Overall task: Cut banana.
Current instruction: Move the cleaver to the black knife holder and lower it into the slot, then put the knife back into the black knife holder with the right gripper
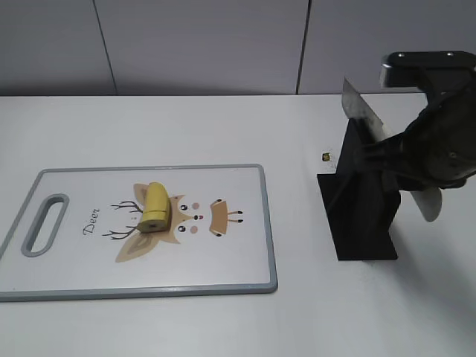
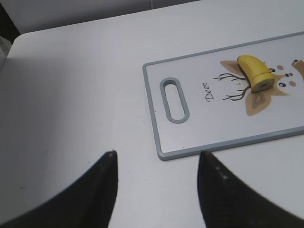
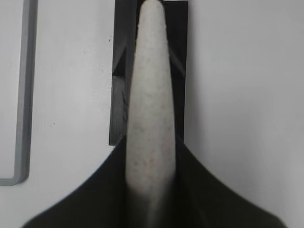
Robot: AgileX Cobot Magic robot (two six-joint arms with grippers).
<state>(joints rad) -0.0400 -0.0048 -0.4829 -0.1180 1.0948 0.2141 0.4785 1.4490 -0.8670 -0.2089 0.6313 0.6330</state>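
A short piece of yellow banana point(image 1: 155, 207) lies on the deer-print cutting board point(image 1: 238, 260), also seen in the left wrist view point(image 2: 255, 72). A knife with a steel blade point(image 1: 362, 111) and a whitish handle point(image 3: 149, 95) rests in a black holder point(image 1: 361, 219). My right gripper point(image 1: 416, 160) is shut on the knife handle, its fingers on both sides point(image 3: 151, 156). My left gripper point(image 2: 157, 154) is open and empty over bare table, just off the board's handle-end corner point(image 2: 164, 154); it does not show in the exterior view.
The board has a grey rim and a slot handle point(image 1: 44, 223) at its left end. A tiny dark-yellow speck point(image 1: 326, 156) lies on the white table between the board and the holder. A grey wall stands behind the table.
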